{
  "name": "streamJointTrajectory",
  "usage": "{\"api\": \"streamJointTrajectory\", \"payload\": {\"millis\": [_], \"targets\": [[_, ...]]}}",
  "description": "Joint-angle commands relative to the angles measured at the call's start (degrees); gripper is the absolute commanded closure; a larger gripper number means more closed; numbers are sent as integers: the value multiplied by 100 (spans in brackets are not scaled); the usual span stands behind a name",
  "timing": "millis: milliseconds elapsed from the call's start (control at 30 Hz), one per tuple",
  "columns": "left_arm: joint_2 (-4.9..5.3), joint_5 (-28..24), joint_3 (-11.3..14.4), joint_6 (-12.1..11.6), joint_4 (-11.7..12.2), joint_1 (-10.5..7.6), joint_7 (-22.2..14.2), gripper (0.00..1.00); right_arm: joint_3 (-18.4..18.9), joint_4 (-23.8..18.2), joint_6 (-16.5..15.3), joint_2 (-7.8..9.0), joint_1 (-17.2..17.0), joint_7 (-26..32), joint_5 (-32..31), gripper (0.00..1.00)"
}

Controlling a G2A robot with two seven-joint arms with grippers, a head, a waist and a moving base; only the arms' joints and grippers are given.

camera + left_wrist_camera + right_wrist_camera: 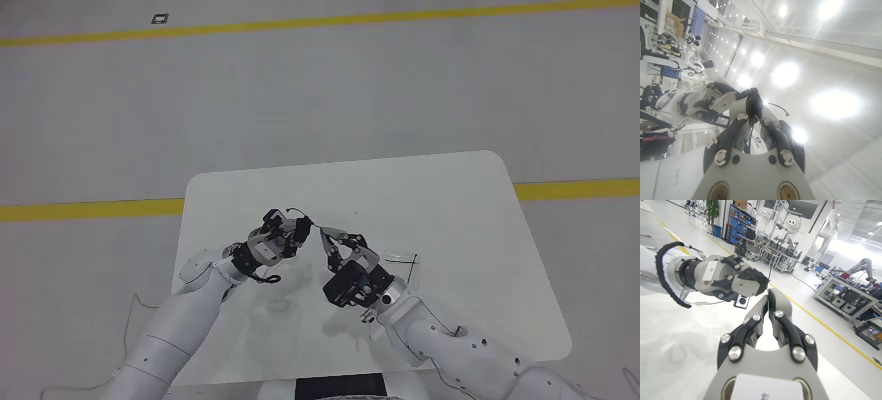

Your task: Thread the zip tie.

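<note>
Zip tie held above table; left tool clamped on it; right tool likewise

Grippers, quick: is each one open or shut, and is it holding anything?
Left gripper: closed, holding the zip tie.
Right gripper: closed, pinching the same zip tie.
</note>
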Motion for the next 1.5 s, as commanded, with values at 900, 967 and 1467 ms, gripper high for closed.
{"api": "streamJointTrajectory", "payload": {"millis": [900,967,1467], "targets": [[0,0,0,0,0,0,0,100,297,-92,-128,318,-233,291,0,100],[0,0,0,0,0,0,0,100,320,-110,-138,343,-255,308,0,100],[0,0,0,0,0,0,0,100,319,-182,-101,488,-270,408,0,100]]}}
